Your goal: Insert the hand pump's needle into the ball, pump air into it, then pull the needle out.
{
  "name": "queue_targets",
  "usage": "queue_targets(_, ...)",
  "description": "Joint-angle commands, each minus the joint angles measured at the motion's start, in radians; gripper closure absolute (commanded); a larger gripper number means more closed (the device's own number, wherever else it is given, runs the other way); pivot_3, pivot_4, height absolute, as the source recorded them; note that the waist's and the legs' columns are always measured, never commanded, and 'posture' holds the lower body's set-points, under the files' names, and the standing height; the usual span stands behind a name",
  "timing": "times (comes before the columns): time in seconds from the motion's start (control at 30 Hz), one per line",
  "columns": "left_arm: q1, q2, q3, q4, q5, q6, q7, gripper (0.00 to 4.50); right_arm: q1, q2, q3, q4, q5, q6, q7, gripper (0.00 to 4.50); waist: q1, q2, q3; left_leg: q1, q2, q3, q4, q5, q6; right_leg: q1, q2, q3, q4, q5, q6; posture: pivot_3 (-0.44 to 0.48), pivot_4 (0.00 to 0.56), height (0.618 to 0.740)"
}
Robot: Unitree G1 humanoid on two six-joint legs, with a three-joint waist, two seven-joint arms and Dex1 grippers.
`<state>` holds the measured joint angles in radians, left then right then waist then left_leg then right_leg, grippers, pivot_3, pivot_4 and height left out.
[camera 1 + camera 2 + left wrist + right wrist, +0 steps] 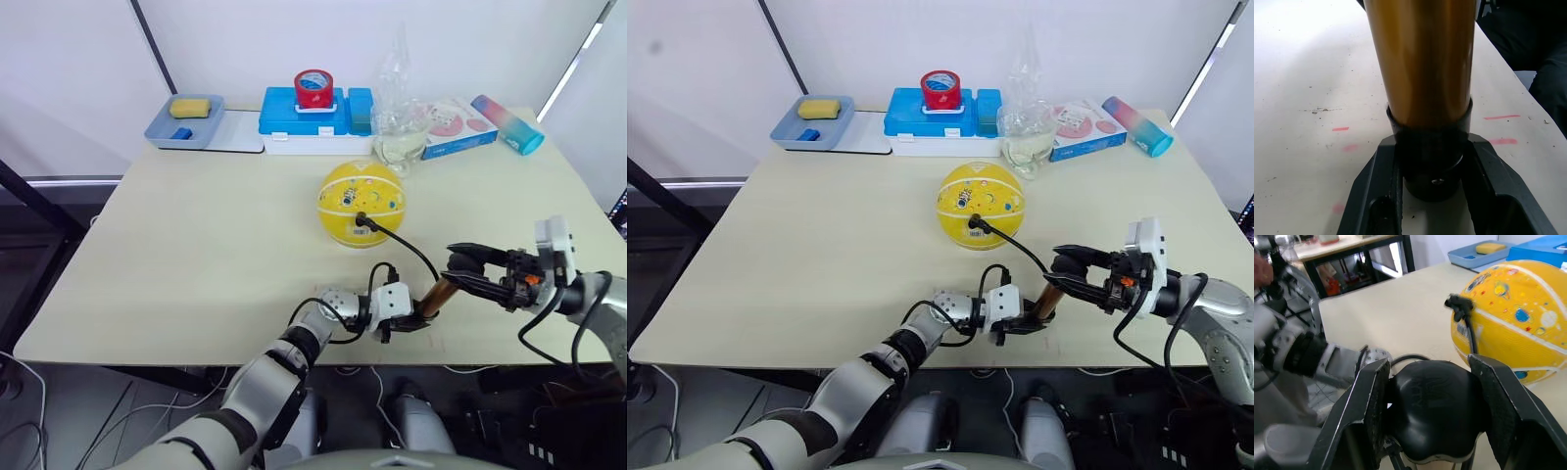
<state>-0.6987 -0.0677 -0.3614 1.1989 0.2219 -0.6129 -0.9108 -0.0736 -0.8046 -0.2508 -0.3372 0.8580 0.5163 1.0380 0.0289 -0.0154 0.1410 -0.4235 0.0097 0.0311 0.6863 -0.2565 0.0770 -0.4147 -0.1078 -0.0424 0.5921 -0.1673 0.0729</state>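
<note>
- Left gripper (404, 323), near edge of table: both black fingers clamped on the black end cap at the base of the hand pump (438, 297). Left wrist view shows the cap seated snugly between the pads, smooth gold-bronze barrel rising out of it.
- Right gripper (468, 264), just right of it: fingers closed around the rounded, matte black handle at the pump's upper end; right wrist view shows the knob wedged between both pads.
- Pump sits tilted, base low and left, handle up and right. The exposed barrel between the grippers looks short.
- Thin black hose (411, 248) arcs from the pump's base end toward the far side, to a small black fitting pressed against the near face of the ball (361, 203). The needle (1457, 305) itself is hidden; I judge it already inserted.
- Ball: yellow, rubbery, white panel lines, small coloured prints; looks round, resting mid-table, apart from both grippers.
- Step in hand, by my reading: pumping. Next move calls for a straight stroke along the barrel axis, base held firm, without tugging the hose.
- Table (196, 255): pale, matte, faint red marks.
</note>
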Motion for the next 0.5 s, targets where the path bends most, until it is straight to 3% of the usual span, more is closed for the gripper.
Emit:
queue_targets(0.03, 0.033, 0.022, -0.032, 0.046, 0.047, 0.024, -0.017, 3.35, -0.053, -0.069, -0.150, -0.047, 0.140, 0.083, -0.022, 2.45, 0.001, 0.000, 0.000, 0.000, 0.000, 0.000, 0.000, 0.000, 0.000, 0.000, 0.000, 0.000, 0.000, 0.000, 0.000, 0.000, 0.150, 0.739)
queue_targets(0.27, 0.032, 0.021, -0.033, 0.049, 0.049, 0.026, -0.017, 3.35, -0.152, -0.174, -0.311, -0.028, 0.344, 0.225, -0.079, 2.45, 0.004, 0.000, 0.000, -0.001, 0.000, 0.000, 0.000, 0.000, 0.000, -0.001, 0.000, 0.000, 0.000, 0.000, 0.000, 0.000, 0.150, 0.739)
queue_targets(0.5, 0.027, 0.018, -0.034, 0.052, 0.050, 0.026, -0.015, 3.35, -0.149, -0.165, -0.280, -0.059, 0.341, 0.256, -0.106, 2.45, 0.007, 0.000, 0.001, -0.003, 0.000, 0.000, 0.000, 0.000, 0.000, -0.002, 0.000, 0.000, -0.001, 0.000, 0.000, 0.000, 0.150, 0.739)
